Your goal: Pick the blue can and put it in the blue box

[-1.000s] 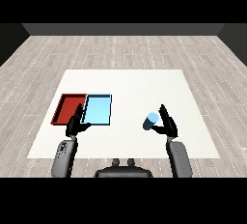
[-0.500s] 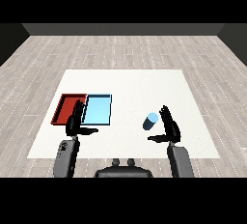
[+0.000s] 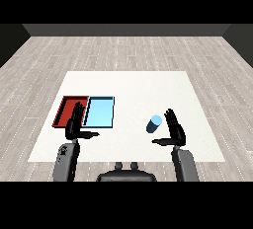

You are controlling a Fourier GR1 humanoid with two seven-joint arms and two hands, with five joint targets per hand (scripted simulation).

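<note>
The blue can stands on the white table, right of centre. My right hand is just to its right, fingers straight and thumb pointing left below the can, with a small gap between hand and can. The light blue tray lies at the left, beside the red tray. My left hand hovers open over the near edge where the two trays meet, holding nothing.
The white table stretches far behind the trays and can. Its near edge runs just in front of both hands. Grey plank floor surrounds it.
My right hand has drawn back to the right and towards me, away from the can. The can and my left hand have hardly moved.
</note>
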